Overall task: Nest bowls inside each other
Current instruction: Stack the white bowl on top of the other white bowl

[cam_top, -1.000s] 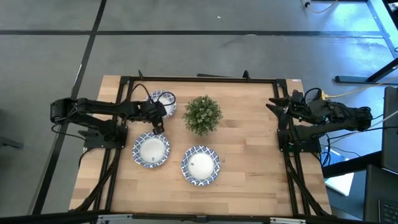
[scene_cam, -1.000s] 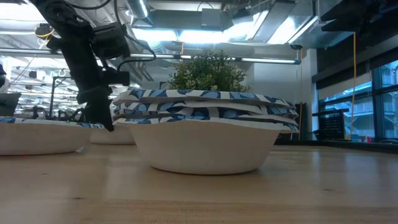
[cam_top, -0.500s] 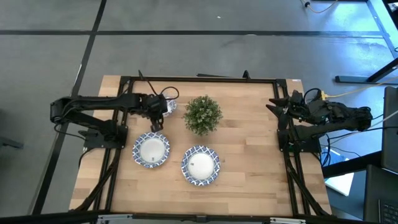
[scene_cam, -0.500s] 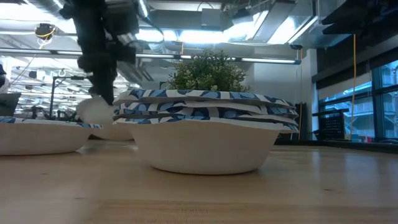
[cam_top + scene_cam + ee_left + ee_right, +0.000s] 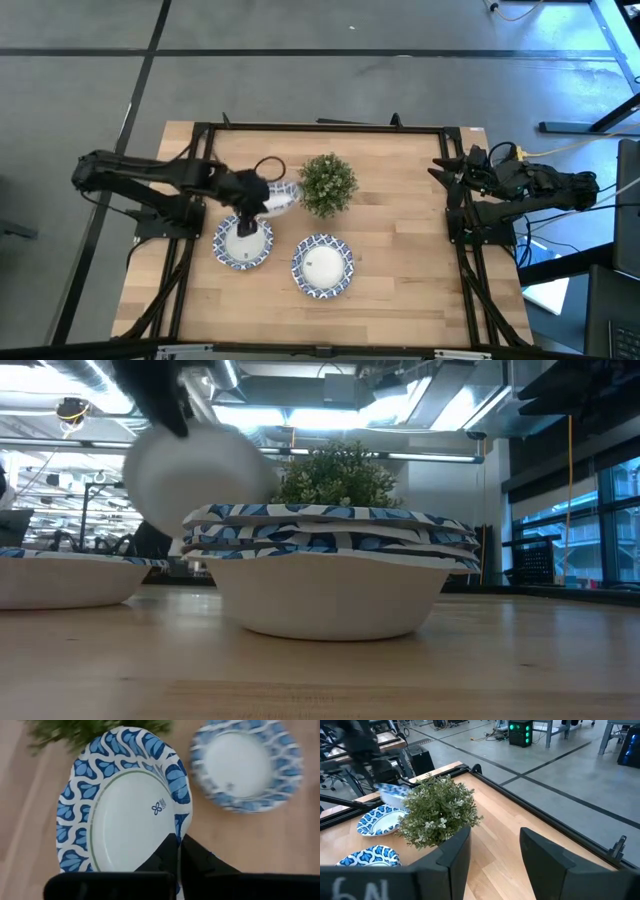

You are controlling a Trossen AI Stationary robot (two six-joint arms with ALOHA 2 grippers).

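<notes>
Held bowl [image 5: 277, 200]: lifted off the bench, tilted, pinched at its rim by the left gripper [image 5: 177, 851], just beside the plant and above the left bowl's far edge
Left bowl [image 5: 243, 241]: on the bench, near the front, under the left gripper
Bowl stack [image 5: 330, 575]: several nested, on the bench in front of the plant
Plant [image 5: 326, 183]: mid-bench, behind the stack
Left gripper: fingers closed thin on the held bowl's rim
Right gripper [image 5: 492, 847]: parked at the bench's right edge, fingers apart, holding nothing
Bench [image 5: 400, 250]: light wood
</notes>
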